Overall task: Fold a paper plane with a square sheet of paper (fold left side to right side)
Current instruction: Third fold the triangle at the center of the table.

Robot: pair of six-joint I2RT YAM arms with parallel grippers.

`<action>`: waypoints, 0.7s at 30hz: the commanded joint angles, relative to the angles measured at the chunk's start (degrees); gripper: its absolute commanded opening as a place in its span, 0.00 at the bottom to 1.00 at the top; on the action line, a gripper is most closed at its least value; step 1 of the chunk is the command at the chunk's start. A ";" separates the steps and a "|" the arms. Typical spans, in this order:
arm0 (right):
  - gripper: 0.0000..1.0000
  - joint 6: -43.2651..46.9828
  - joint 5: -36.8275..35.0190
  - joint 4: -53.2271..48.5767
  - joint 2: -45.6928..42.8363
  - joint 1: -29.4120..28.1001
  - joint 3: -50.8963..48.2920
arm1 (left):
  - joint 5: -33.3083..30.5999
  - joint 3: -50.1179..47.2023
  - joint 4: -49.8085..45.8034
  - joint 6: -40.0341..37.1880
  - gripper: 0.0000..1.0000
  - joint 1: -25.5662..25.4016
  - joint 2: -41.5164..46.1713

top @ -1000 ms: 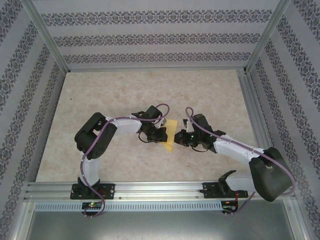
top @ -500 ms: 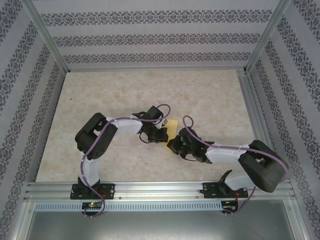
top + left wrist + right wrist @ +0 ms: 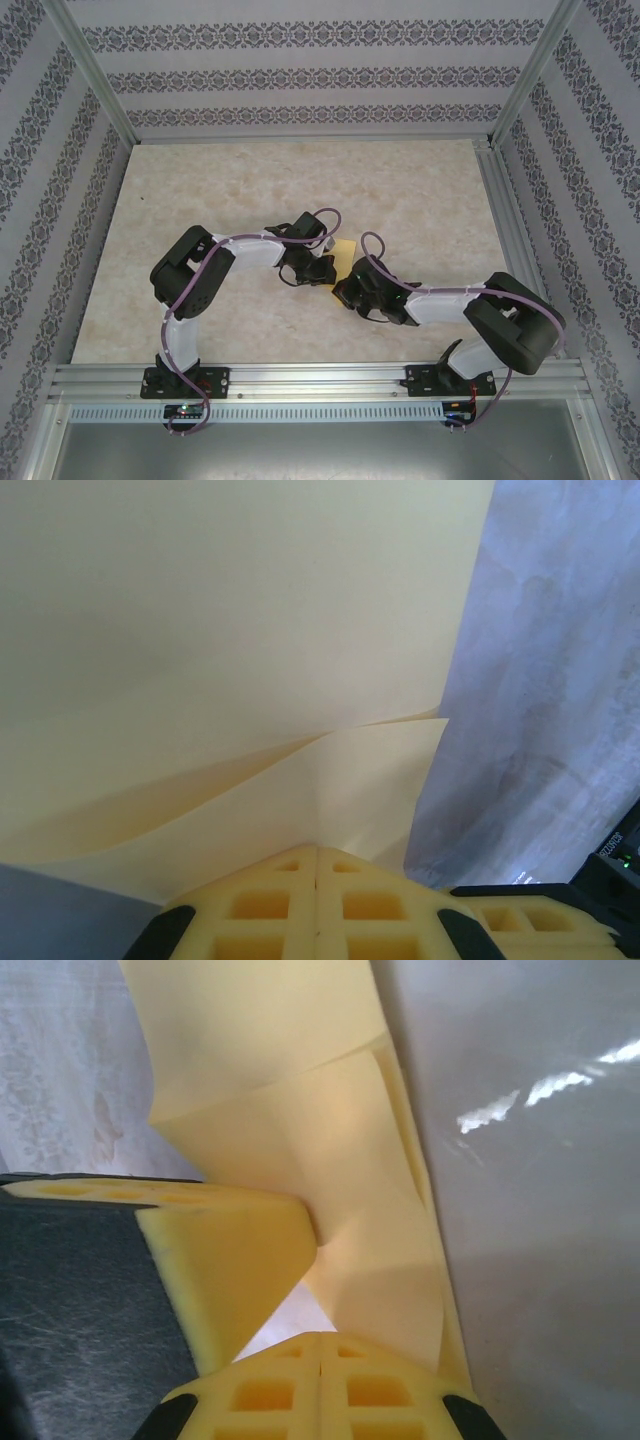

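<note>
Item: one sheet [image 3: 344, 252], folded over on itself, mid-table between two grippers. The left gripper [image 3: 318, 272] and right gripper [image 3: 350, 290] each have their pads pressed together on an edge of it. Setting: one beige marbled table [image 3: 220, 190], three patterned walls [image 3: 300, 70], one aluminium frame [image 3: 300, 378]. The wrist views show creases and overlapping flaps, while the top view shows a yellow sliver and the room.

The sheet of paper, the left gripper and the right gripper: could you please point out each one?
sheet of paper [image 3: 220, 610], left wrist view, on its broad flat face.
left gripper [image 3: 316, 870], left wrist view, where its yellow fingertips meet.
right gripper [image 3: 320, 1352], right wrist view, where its yellow fingertips meet.
</note>
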State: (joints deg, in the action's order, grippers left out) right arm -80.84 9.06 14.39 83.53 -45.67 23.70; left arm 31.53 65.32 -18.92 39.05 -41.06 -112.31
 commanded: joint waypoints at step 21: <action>0.00 -1.37 -6.06 -18.48 -20.39 -1.97 -9.01 | -4.63 0.25 -3.75 -1.28 0.04 -1.48 -2.67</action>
State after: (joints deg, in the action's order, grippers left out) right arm -84.05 6.26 3.84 67.42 -47.88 15.25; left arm 30.98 65.80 -19.38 39.05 -41.78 -112.42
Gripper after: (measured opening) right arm 0.043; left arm 0.069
